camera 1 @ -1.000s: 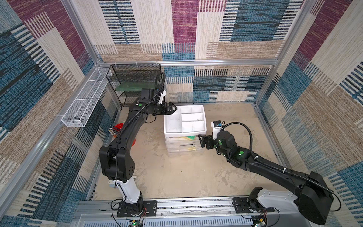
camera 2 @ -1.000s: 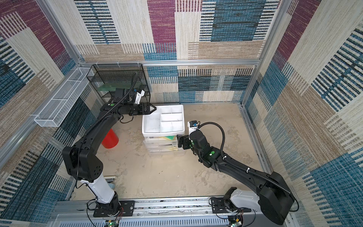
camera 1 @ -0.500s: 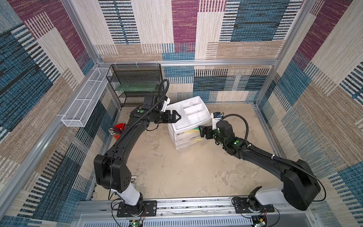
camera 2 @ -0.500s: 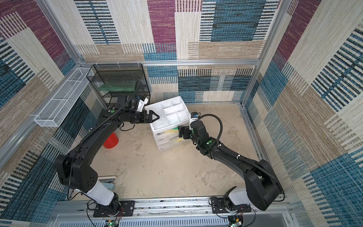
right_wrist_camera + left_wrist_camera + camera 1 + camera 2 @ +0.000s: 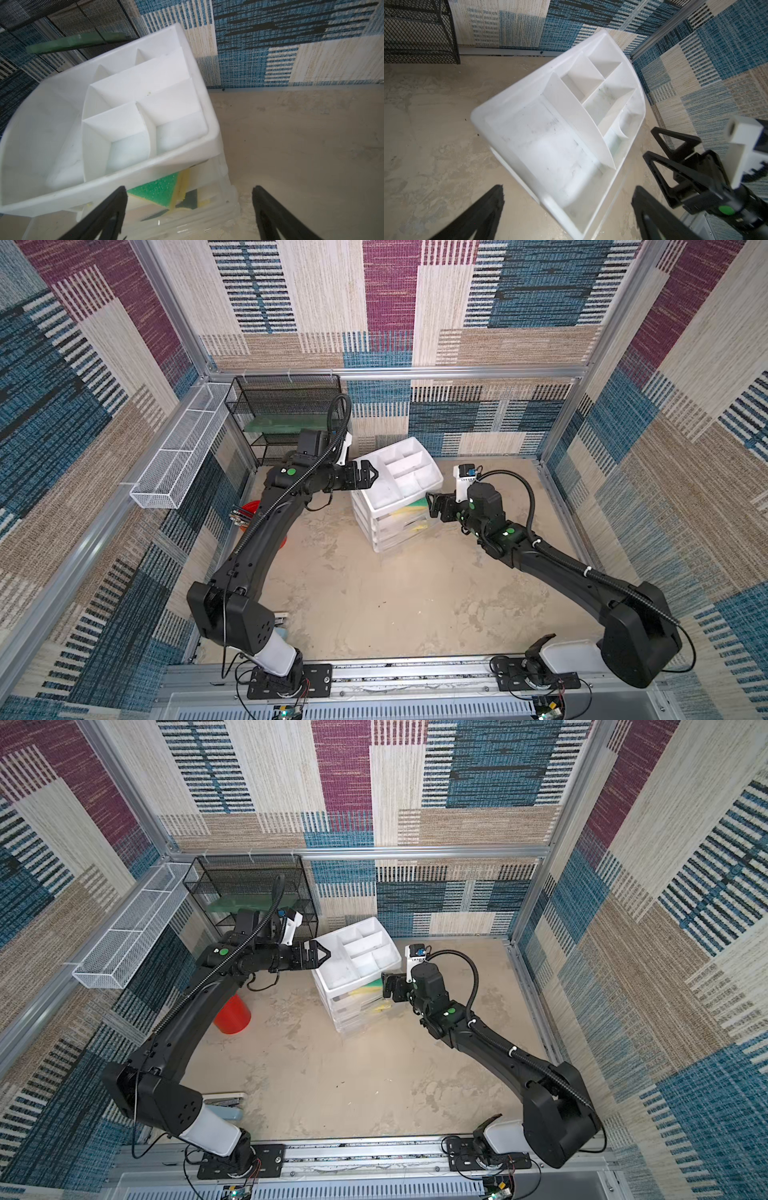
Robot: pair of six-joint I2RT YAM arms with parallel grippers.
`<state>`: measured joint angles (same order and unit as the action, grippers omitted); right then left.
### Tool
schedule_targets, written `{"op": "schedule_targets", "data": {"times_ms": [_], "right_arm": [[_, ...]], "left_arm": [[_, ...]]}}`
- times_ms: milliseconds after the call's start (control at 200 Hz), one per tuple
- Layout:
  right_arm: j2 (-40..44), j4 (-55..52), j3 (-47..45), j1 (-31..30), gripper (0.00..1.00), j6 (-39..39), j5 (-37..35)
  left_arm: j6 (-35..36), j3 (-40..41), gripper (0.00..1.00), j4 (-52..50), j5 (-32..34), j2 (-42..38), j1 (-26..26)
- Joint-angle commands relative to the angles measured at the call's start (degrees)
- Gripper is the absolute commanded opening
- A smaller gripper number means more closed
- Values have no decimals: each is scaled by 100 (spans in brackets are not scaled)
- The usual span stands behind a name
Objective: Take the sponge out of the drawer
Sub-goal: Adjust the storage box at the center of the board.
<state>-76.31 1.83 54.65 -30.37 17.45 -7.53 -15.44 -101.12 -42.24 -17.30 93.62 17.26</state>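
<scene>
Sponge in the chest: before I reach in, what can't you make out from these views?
- sponge: the right wrist view shows one green-and-yellow corner; the tray rim of the drawer chest hides the rest.
- Contents of the lower drawers: too small in both top views, behind cloudy fronts.
- Front edge of the top drawer: clear, blurred in the right wrist view.
- left gripper: contact with the chest unclear in a top view.
</scene>
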Motion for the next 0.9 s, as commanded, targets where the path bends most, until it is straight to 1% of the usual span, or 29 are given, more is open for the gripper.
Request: {"op": "schedule_targets", "data": {"times_ms": [0,80,185,270,381,491,606,686,761,891], "right_arm": [[268,25,-110,80,95,164,-203],[292,79,-85,231,95,245,-28],[134,244,-15,479,95,377,421],[-49,410,38,643,95,468,818],[-321,581,119,744,95,567,1181],[-524,758,171,743,95,610,1456],[-783,833,407,752,95,584,1700],[-1030,772,682,774,95,538,1927],[-1252,741,884,784,95,516,2169],[-1596,707,1148,812,95,486,2500]], "left_arm": [[370,-459,99,-181,411,409,-3],[498,-818,99,-284,544,805,-3],[629,-1221,100,-409,606,1265,-3],[718,-1303,100,-367,724,1420,-3],[892,-1272,100,-181,838,1392,-20],[970,-1221,100,61,535,1391,-62],[1056,-1363,100,-50,59,1605,-64],[1066,-1320,99,-78,-213,1665,-64],[991,-1078,98,40,-389,1545,-64],[839,-400,98,328,-538,1150,-64]]}}
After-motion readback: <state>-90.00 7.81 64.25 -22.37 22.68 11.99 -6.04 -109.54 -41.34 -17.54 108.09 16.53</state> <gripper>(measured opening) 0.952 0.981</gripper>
